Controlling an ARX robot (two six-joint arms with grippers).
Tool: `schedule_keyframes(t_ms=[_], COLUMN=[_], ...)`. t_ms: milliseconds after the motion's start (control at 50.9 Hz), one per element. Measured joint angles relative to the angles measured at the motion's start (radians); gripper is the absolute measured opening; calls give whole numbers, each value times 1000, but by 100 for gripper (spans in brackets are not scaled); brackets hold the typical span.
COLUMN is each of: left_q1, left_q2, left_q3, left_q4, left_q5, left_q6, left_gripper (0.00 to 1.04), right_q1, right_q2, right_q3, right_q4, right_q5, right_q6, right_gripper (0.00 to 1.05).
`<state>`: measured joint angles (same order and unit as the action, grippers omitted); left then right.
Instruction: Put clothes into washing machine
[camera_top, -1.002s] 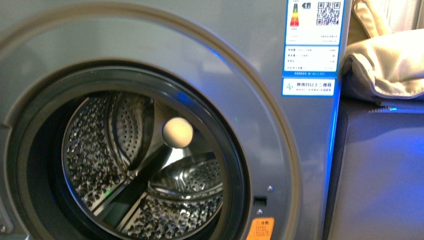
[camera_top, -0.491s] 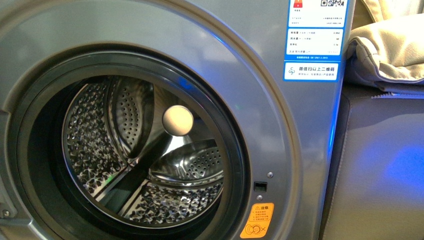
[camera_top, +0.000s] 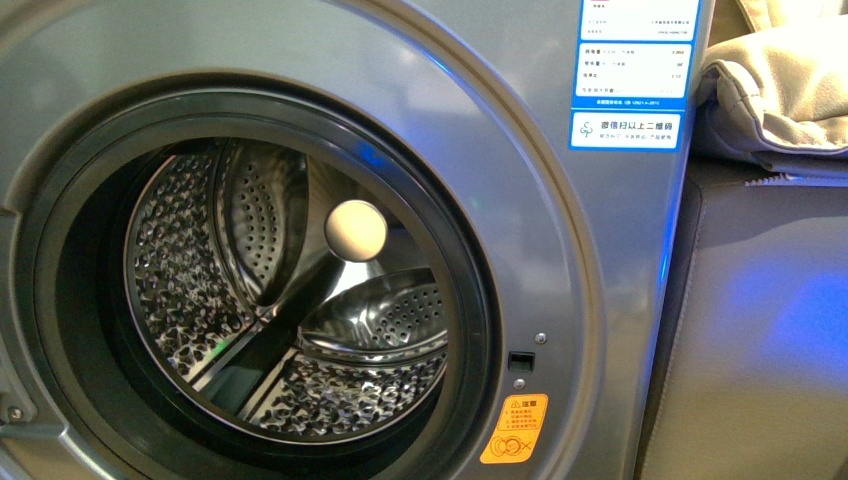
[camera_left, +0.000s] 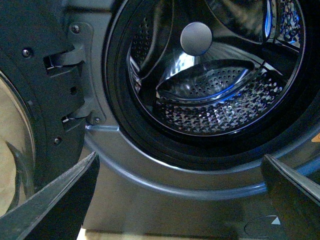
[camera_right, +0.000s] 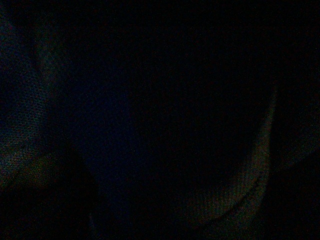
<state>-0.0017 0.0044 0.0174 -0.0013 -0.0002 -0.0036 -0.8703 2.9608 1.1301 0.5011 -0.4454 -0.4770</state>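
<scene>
The silver-grey washing machine (camera_top: 520, 250) fills the front view, its dark-rimmed porthole open onto the perforated steel drum (camera_top: 280, 300). Nothing lies in the part of the drum that shows. Cloth shows dimly, close up, in the right wrist view. Neither arm appears in the front view. In the left wrist view my left gripper (camera_left: 180, 165) is open, its dark fingers (camera_left: 60, 200) spread wide in front of the washing machine's (camera_left: 150, 200) lower panel, just below the drum (camera_left: 215, 100) opening, with nothing between them. The right wrist view is dark.
The machine's door (camera_left: 40, 100) stands swung open beside the porthole on its hinge. A blue energy label (camera_top: 630, 75) and an orange warning sticker (camera_top: 515, 428) are on the front panel. Beige quilted fabric (camera_top: 780, 90) lies on a dark grey surface (camera_top: 760, 330) to the right.
The front view has shifted downward along the machine: the blue label has slid up and the orange sticker has come fully into view. The drum looks the same.
</scene>
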Motion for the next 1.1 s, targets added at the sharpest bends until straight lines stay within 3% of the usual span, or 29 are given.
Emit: schedule_keyframes(t_ms=[98, 275, 649, 1101], left_q1=[0, 0, 0, 0], left_q2=[0, 0, 0, 0], left_q3=[0, 0, 0, 0], left_q4=[0, 0, 0, 0], left_q5=[0, 0, 0, 0], left_q6=[0, 0, 0, 0], left_gripper=[98, 98, 98, 98], right_q1=[-2, -1, 9, 5], right_q2=[3, -4, -184, -697], right_q3=[-5, -13, -122, -325], right_q4=[6, 36, 95, 124], right_q5=[2, 26, 18, -106], right_q6=[-17, -21, 127, 171], right_gripper=[95, 67, 10, 7])
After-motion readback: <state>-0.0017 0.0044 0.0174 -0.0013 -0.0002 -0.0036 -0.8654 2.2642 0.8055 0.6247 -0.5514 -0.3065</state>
